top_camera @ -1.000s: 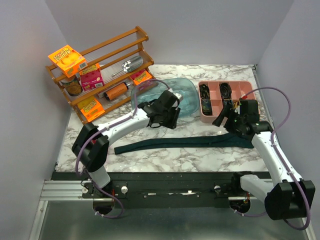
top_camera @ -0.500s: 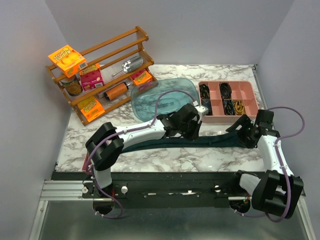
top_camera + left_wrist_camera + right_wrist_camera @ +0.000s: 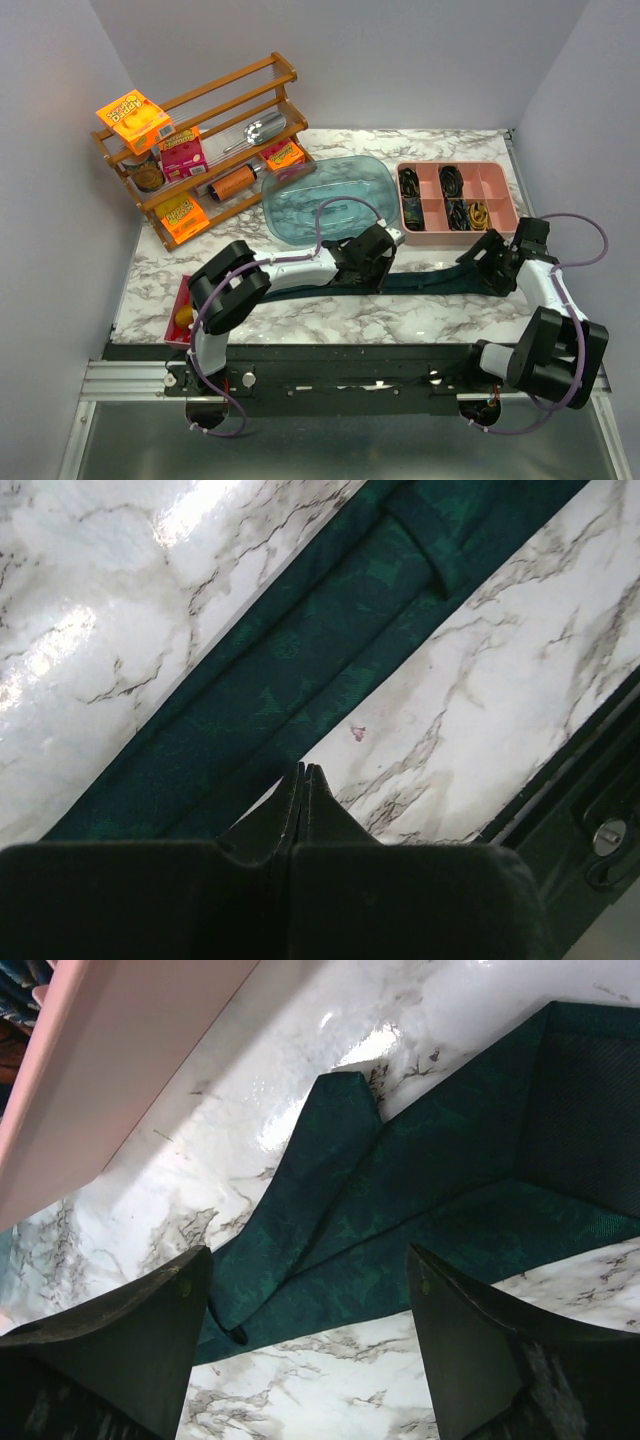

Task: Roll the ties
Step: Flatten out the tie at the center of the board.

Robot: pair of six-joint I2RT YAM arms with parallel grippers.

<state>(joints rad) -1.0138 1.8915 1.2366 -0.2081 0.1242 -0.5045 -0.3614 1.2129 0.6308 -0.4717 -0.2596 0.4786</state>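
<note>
The tie point(image 3: 430, 282) is a long dark teal strip lying flat across the marble table point(image 3: 330, 320), with its broad end at the right. My left gripper point(image 3: 378, 262) hangs low over the strip's middle. In the left wrist view the left gripper point(image 3: 305, 770) is shut, its tips at the near edge of the tie point(image 3: 300, 650), with no fabric showing between them. My right gripper point(image 3: 492, 266) stands open over the broad end. In the right wrist view, folded layers of the tie point(image 3: 400, 1210) lie between and beyond the fingers of the right gripper point(image 3: 308, 1260).
A translucent blue tub point(image 3: 330, 195) and a pink compartment tray point(image 3: 455, 237) sit just behind the tie; the pink tray's wall point(image 3: 130, 1050) is close to the right gripper. A wooden rack point(image 3: 200, 140) with boxes stands back left. A small red tray point(image 3: 182, 312) sits front left.
My left arm has swung right and down onto the tie's middle and its jaws have closed. My right gripper has moved right and lower, toward the broad end, still open.
</note>
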